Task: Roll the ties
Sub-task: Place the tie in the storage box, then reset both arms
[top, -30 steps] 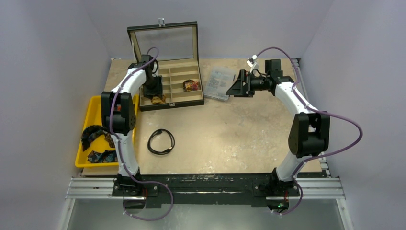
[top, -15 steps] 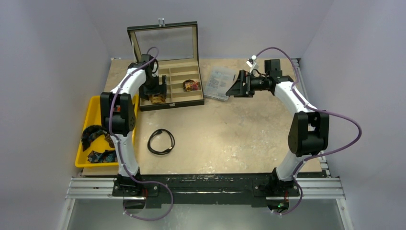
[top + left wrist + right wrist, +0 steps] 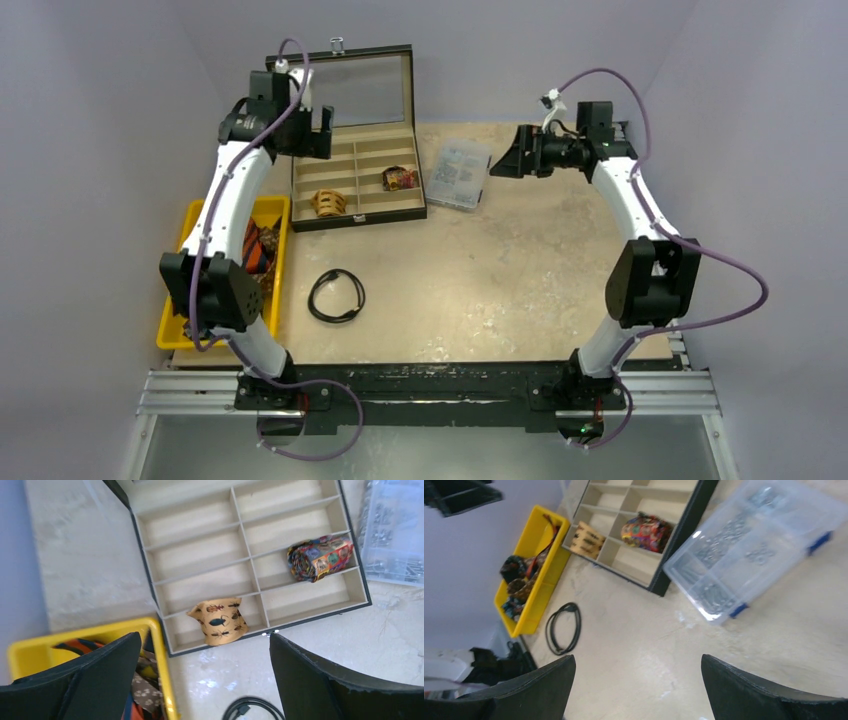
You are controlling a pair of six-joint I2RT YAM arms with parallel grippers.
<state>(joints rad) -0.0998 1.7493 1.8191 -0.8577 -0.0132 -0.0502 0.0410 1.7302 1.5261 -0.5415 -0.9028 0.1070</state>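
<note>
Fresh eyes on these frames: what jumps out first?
The black divided box, lid open, far left, holds a rolled tan-gold dark-spotted tie in its near-left compartment and a rolled multicoloured tie in the right column. Loose ties lie in the yellow plastic tray at the left edge.

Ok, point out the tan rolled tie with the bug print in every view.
Top external: tan tie, near-left compartment of the dark case, upper left of centre.
Left wrist: centre, slightly low, same compartment.
Right wrist: top, left of centre.
Shared landmark: the multicoloured rolled tie, in the case's other column.
</note>
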